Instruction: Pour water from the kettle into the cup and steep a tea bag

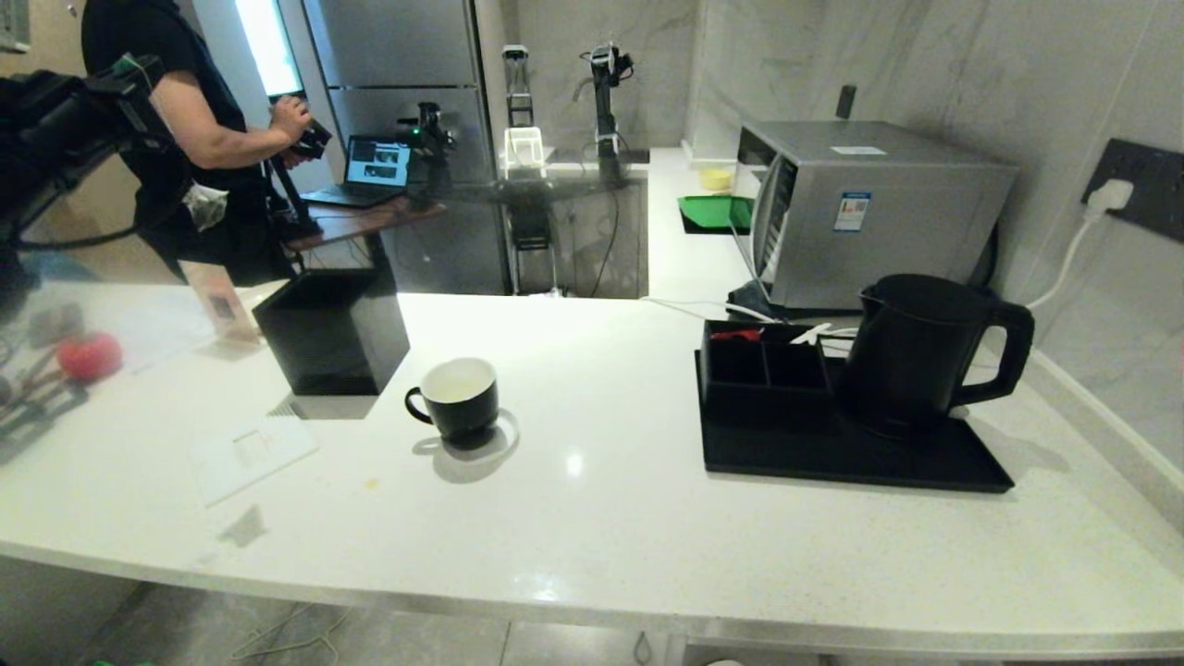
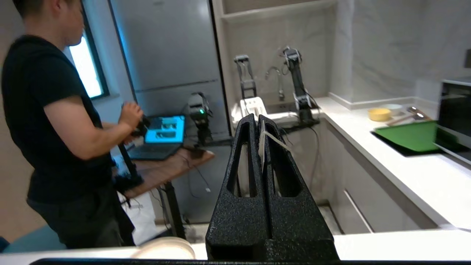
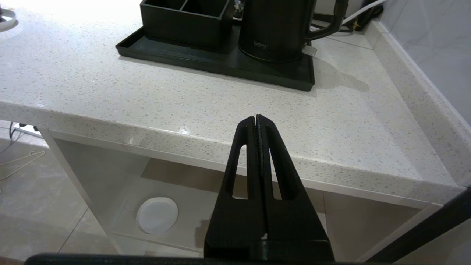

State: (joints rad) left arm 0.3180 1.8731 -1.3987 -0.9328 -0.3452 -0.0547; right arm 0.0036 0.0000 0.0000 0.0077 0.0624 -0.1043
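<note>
The black kettle (image 1: pixel 925 356) (image 3: pixel 276 29) stands on a black tray (image 1: pixel 832 467) at the right of the white counter. The black cup (image 1: pixel 458 398), white inside, sits alone mid-counter with its handle to the left. My left arm (image 1: pixel 65 139) is raised at the far left. Its gripper (image 2: pixel 257 117) is shut, pinching a thin pale tag (image 2: pixel 262 141) with a string running off. The tea bag itself hangs below. My right gripper (image 3: pixel 257 117) is shut and empty, low in front of the counter edge.
An open black square box (image 1: pixel 333 328) stands left of the cup. A compartment box (image 1: pixel 763 365) shares the tray. A microwave (image 1: pixel 879 213) sits behind the kettle. A person (image 1: pixel 185 139) stands beyond the counter at a laptop. A red object (image 1: pixel 90 356) lies far left.
</note>
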